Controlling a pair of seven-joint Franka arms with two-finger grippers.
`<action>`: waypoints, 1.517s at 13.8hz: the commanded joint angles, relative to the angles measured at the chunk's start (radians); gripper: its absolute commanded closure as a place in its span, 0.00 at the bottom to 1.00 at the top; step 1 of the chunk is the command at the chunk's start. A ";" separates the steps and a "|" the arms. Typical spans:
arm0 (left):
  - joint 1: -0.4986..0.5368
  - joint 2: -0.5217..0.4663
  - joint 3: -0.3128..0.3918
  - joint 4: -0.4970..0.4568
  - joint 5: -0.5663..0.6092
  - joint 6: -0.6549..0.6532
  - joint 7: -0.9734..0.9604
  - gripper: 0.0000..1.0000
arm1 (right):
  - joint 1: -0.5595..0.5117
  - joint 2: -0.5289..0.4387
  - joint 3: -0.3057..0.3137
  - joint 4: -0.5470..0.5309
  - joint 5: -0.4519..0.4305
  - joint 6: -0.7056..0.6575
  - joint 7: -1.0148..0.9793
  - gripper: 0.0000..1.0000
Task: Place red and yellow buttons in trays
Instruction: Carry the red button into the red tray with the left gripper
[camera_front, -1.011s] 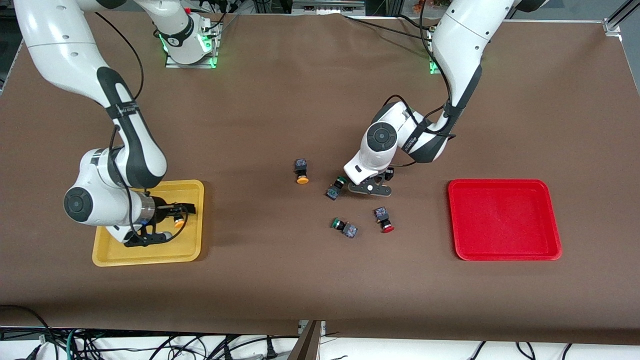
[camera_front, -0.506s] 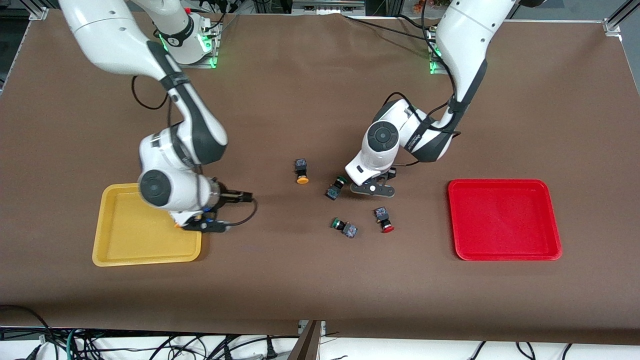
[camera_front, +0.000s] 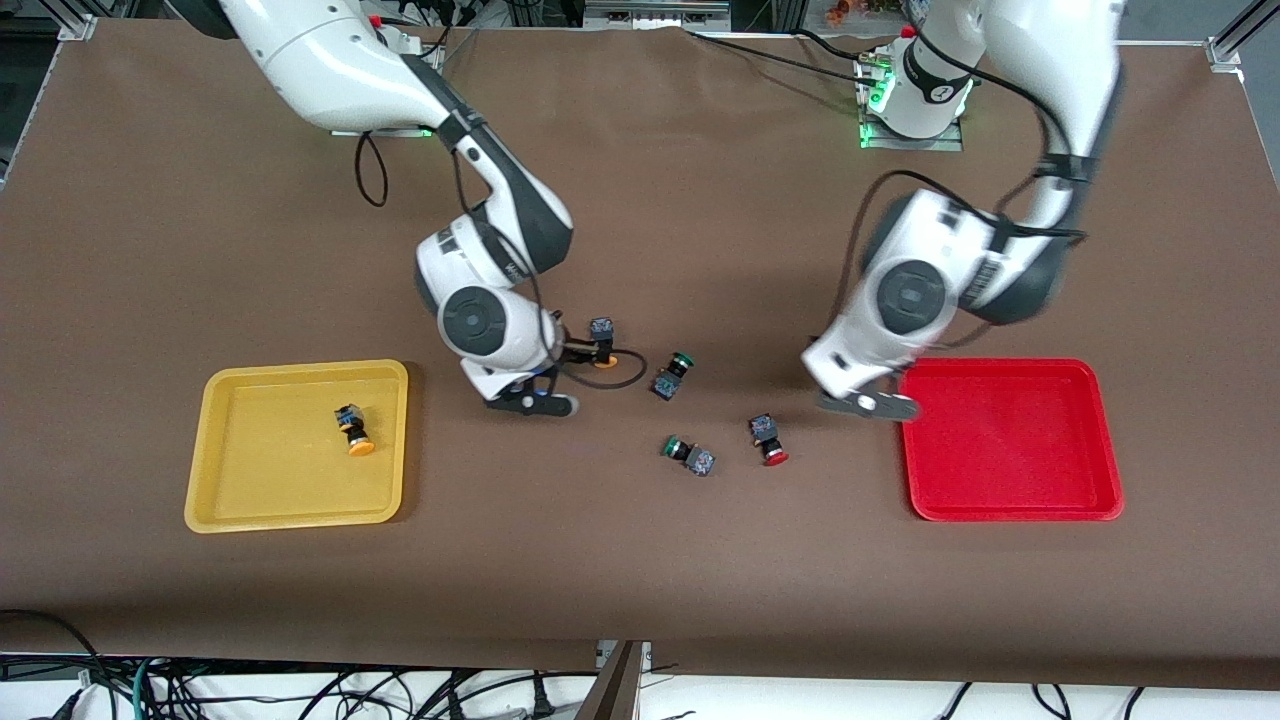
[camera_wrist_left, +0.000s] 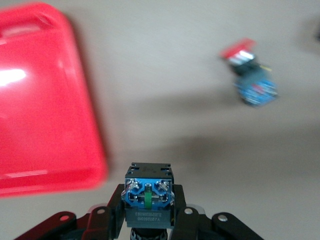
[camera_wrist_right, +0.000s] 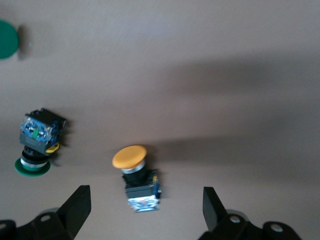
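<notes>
The yellow tray (camera_front: 240, 500) holds one yellow button (camera_front: 353, 431). My right gripper (camera_front: 588, 352) is open, well over the table, above and near the second yellow button (camera_front: 603, 346), which also shows in the right wrist view (camera_wrist_right: 135, 175) between the open fingers (camera_wrist_right: 77, 207). My left gripper (camera_front: 862, 400) hangs over the table at the edge of the red tray (camera_front: 1010, 490) and is shut on a dark-bodied button (camera_wrist_left: 148, 185) whose cap is hidden. A red button (camera_front: 768, 440) lies on the table and shows in the left wrist view (camera_wrist_left: 250, 75) with the red tray (camera_wrist_left: 45, 100).
Two green-capped switches lie in the middle: one (camera_front: 672, 375) beside the yellow button toward the left arm's end, one (camera_front: 688, 455) nearer the front camera. The first also shows in the right wrist view (camera_wrist_right: 37, 140). The brown table (camera_front: 640, 560) lies around them.
My right gripper let go of a yellow button in the yellow tray and swung over to the yellow button mid-table. My left gripper moved with its button from mid-table to the red tray's edge.
</notes>
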 joint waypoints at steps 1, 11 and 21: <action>0.093 0.030 -0.018 0.040 0.016 -0.012 0.123 0.90 | 0.033 -0.006 -0.006 -0.072 0.011 0.078 0.025 0.01; 0.227 0.171 -0.017 -0.027 0.069 0.178 0.408 0.83 | 0.100 -0.007 -0.021 -0.207 -0.007 0.239 0.054 0.37; 0.242 0.133 -0.026 -0.017 0.068 0.175 0.421 0.00 | -0.011 -0.127 -0.179 -0.139 -0.007 -0.089 -0.327 1.00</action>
